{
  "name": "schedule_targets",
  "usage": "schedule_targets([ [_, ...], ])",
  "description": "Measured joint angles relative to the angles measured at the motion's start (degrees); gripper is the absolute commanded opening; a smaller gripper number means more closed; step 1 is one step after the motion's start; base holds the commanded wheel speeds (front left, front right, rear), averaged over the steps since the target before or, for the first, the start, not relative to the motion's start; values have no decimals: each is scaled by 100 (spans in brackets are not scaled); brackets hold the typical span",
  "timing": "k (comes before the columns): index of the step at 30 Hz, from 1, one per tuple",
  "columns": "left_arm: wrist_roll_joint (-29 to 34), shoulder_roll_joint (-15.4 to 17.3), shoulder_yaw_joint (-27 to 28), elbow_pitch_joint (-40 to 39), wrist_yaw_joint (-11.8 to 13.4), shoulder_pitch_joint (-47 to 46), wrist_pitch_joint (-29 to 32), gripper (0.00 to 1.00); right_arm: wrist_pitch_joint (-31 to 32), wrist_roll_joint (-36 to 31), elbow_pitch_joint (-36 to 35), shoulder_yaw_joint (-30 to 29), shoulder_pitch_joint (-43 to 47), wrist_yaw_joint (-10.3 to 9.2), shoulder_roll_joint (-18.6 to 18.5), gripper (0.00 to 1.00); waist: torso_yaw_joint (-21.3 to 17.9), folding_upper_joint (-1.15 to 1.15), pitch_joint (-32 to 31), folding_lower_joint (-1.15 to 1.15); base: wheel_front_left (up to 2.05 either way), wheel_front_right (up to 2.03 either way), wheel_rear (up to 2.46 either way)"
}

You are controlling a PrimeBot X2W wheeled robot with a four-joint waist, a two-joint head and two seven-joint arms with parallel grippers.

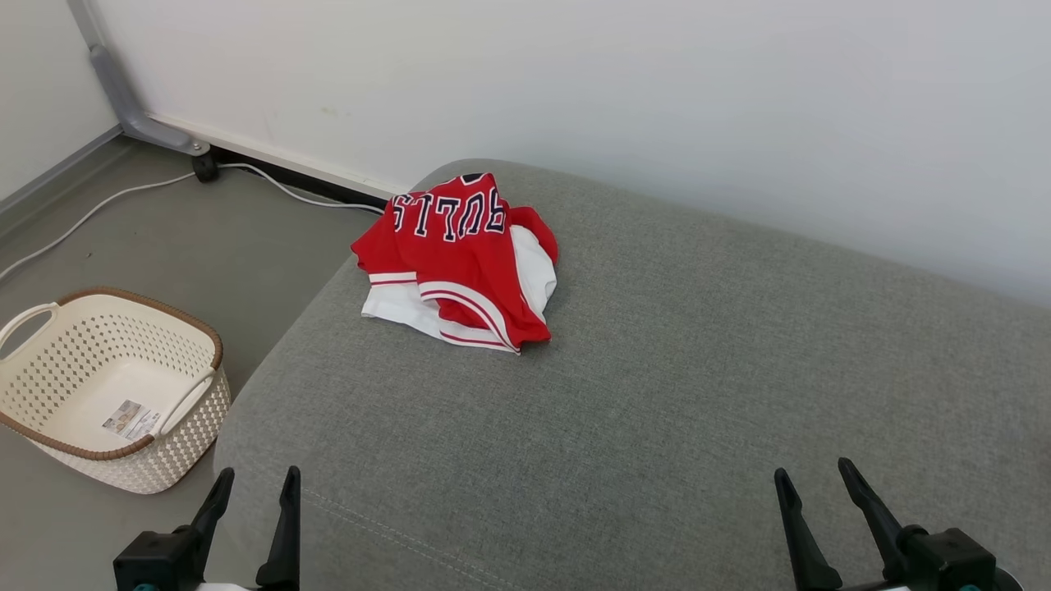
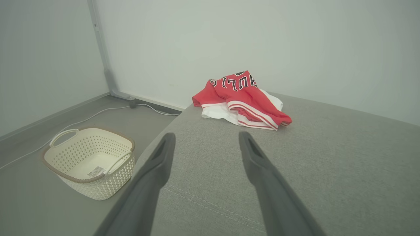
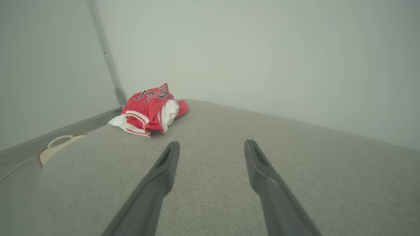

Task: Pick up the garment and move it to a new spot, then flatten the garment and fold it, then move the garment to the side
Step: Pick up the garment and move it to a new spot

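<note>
– Red and white cloth: your garment (image 1: 460, 263) lay crumpled in a heap at the far left corner of the grey cushion (image 1: 657, 410), close to the wall (image 1: 657, 98). Black lettering showed upside down on its top fold.

– Noted. And my grippers?

– Your left gripper (image 1: 259, 472) stood with its fingers spread wide, holding nothing, low at the cushion's near left edge. Your right gripper (image 1: 813, 468) stood likewise, fingers parted and empty, over the near right part of the cushion. Both were well apart from the garment. Whether the fingertips touched the cushion, I could not tell.

– Anything beside the cushion?

– On the floor (image 1: 205, 246) to your left sat a cream basket (image 1: 148, 464) with a brown rim and two handles, and a label lay on its bottom. A white cable (image 1: 82, 217) ran across the floor toward a grey post (image 1: 115, 86) at the foot of the wall.

– Was the garment flat?

– No. It lay bunched, with white trim and a white layer showing under the red. It was neither flattened nor folded.
</note>
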Motion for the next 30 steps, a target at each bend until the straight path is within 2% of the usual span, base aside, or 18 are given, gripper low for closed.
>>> schedule_targets([
  [3, -43, -2, -22, 0, -15, -1, -14, 100, 0, 1, -8, 21, -14, 0, 0, 100, -45, 0, 11, 0, 0, 0, 0],
  [6, -109, -4, -66, 22, -132, -15, 21, 100, 0, 14, -23, 42, -77, 0, 0, 100, -147, 0, 32, 0, 0, 0, 0],
  [11, -393, -99, -207, 320, -453, -382, 381, 100, 10, 14, -75, 51, -110, 0, -1, 100, -395, 0, 109, 0, 0, 0, 0],
  [13, -566, -203, -259, 557, -681, -667, 550, 100, 12, 14, -97, 52, -123, 0, -2, 100, -521, 0, 154, 0, 0, 0, 0],
  [22, -1377, -722, -296, 2272, -1729, -2351, 1141, 100, 77, -26, -259, 130, -451, 0, -15, 100, -1095, 0, 668, 0, 0, 0, 0],
  [25, -1563, -828, -244, 2978, -1987, -2975, 1277, 100, 77, -84, -280, 197, -639, 0, -20, 100, -1277, 0, 927, 0, 0, 0, 0],
  [30, -1762, -867, -108, 4073, -2231, -3883, 1370, 100, 76, -132, -292, 238, -992, 0, -26, 100, -1620, 0, 1352, 0, 0, 0, 0],
])
